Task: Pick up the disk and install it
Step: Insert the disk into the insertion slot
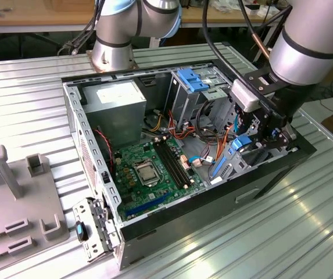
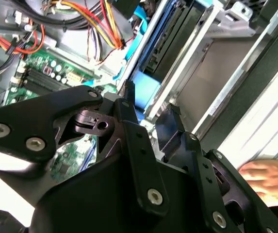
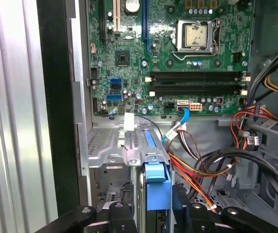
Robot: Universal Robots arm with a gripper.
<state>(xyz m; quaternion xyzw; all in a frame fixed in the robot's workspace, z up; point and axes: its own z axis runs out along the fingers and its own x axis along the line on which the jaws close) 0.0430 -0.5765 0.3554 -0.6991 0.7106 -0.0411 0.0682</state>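
The disk (image 1: 236,152) stands on edge in the drive bay at the exterior view's right end of the open computer case (image 1: 212,200). It has a dark body between bright blue rails. My gripper (image 1: 253,138) hangs right above it, and in both wrist views the black fingers (image 3: 127,204) straddle the disk's blue end (image 3: 157,182), part open. The silver bay frame (image 3: 124,153) encloses the rest of the disk (image 2: 146,90), with my gripper (image 2: 151,104) close over it.
The green motherboard (image 1: 149,168) covers the case floor, with the power supply (image 1: 117,110) behind it. Red, orange and black cables (image 3: 202,170) run beside the bay. A lighter blue bracket (image 1: 192,79) tops the rear cage. A person's hand (image 2: 269,177) rests outside the case. A grey fixture (image 1: 15,197) sits on the exterior view's left.
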